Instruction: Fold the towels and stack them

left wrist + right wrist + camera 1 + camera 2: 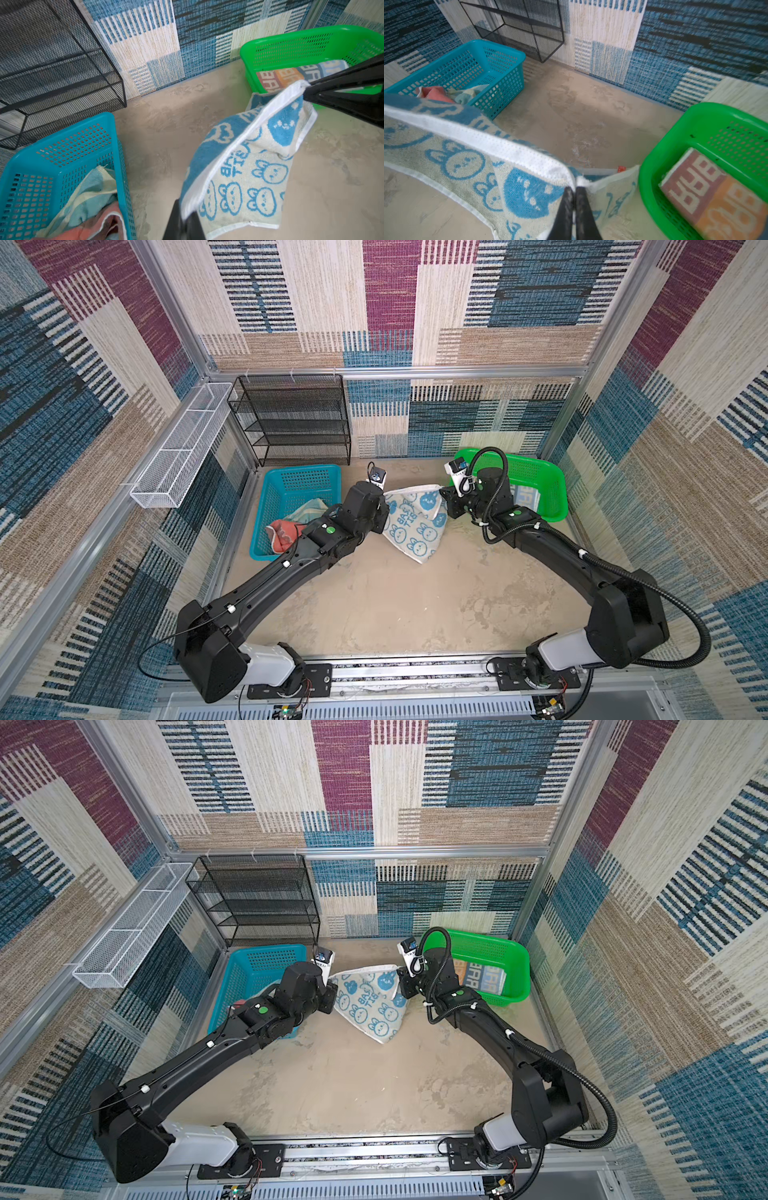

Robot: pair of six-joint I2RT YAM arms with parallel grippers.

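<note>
**Enclosure.** The walls are covered in woven panels of blue, cream, tan and magenta. An aluminium frame borders them. A black mesh rack stands against the back wall. A white mesh tray is fixed to the left wall. Both arms are mounted on a rail along the front edge.

**Surface.** The table is beige, matt and mottled with pale stains. Its front half is bare.

**Baskets.** The blue basket sits at the back left, just in front of the rack. The green basket sits at the back right, against the wall.

**Towels.**
- The rabbit towel hangs between the baskets, above the table. Its white-hemmed top edge is stretched between the two grippers. Its lower corner reaches the table.
- The lettered towel lies folded flat in the green basket.
- The coral towel and the pale towel lie crumpled together in the blue basket.

**Grippers.**
- The left gripper is clamped on one top corner of the rabbit towel.
- The right gripper is clamped on the opposite top corner, with its jaws nearly together on the hem.
</note>
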